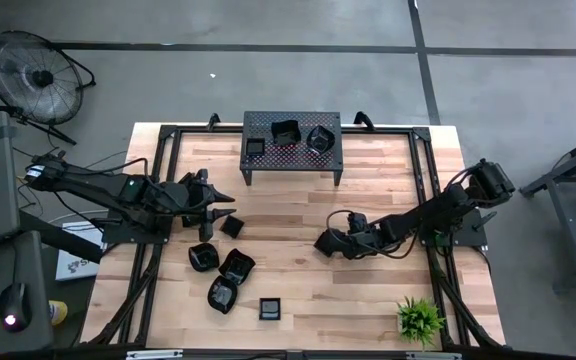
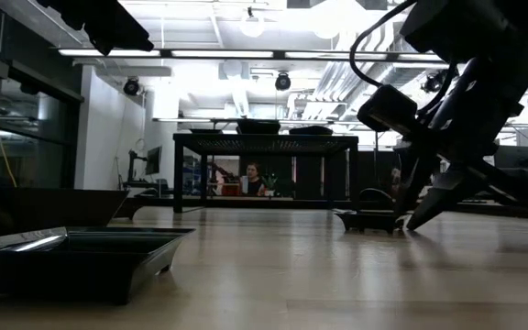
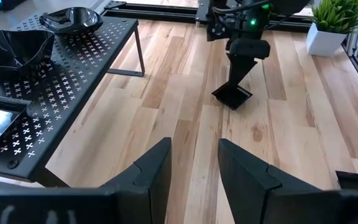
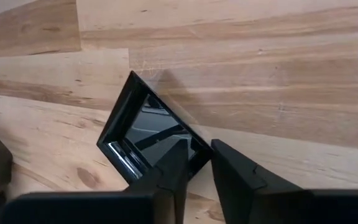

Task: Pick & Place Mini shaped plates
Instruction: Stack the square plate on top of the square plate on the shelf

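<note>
Right gripper pinching the rim of a small square plate, fingers straddling its edge.
Glossy, light, stiff, probably slippery; rim is the only hold. Left gripper idling part-open at nine o'clock, empty.

Both arms are dark, jointed assemblies with black cables looped along the links. The left gripper has two black, wedge-shaped fingers with angular faces. The right arm carries a lit green indicator near its wrist.
</note>
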